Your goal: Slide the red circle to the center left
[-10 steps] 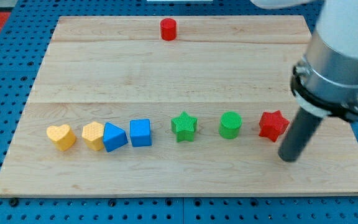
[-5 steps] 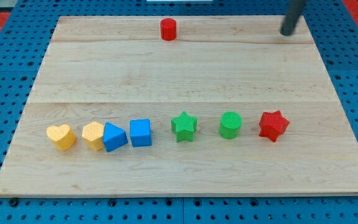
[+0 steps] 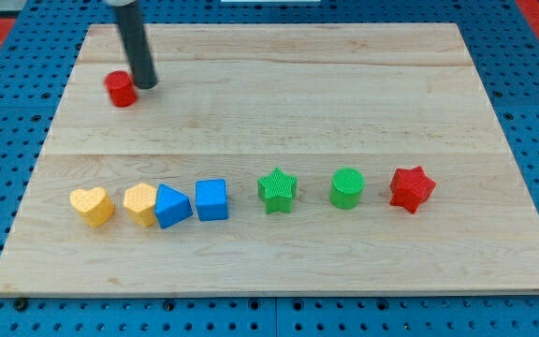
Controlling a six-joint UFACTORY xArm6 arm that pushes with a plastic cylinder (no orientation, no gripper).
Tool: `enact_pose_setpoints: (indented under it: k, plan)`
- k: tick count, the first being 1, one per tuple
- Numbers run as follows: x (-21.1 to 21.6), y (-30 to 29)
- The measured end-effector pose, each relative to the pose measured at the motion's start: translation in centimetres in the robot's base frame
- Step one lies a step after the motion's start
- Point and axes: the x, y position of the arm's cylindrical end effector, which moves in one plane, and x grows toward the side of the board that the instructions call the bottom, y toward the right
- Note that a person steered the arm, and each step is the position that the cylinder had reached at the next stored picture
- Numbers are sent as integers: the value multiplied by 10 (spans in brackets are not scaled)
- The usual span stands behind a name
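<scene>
The red circle (image 3: 120,89) is a short red cylinder on the wooden board (image 3: 279,112), near the board's upper left. My tip (image 3: 144,82) is the lower end of the dark rod and stands just to the right of the red circle, touching or nearly touching its right side. The rod rises to the view's top edge.
A row of blocks lies across the board's lower half: yellow heart (image 3: 92,206), a second yellow block (image 3: 139,203), blue triangle (image 3: 172,206), blue cube (image 3: 211,198), green star (image 3: 277,189), green circle (image 3: 347,188), red star (image 3: 411,189).
The rod has swept from the board's right side to the upper left. The red circle has moved left and slightly down from the top centre. The row of blocks has not moved.
</scene>
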Motion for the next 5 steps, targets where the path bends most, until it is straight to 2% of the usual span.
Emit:
enact_pose_setpoints:
  k: [1, 2, 3, 4, 5]
  plan:
    - [-18, -9]
    - [25, -39]
    - [92, -53]
    - [57, -50]
    - [57, -84]
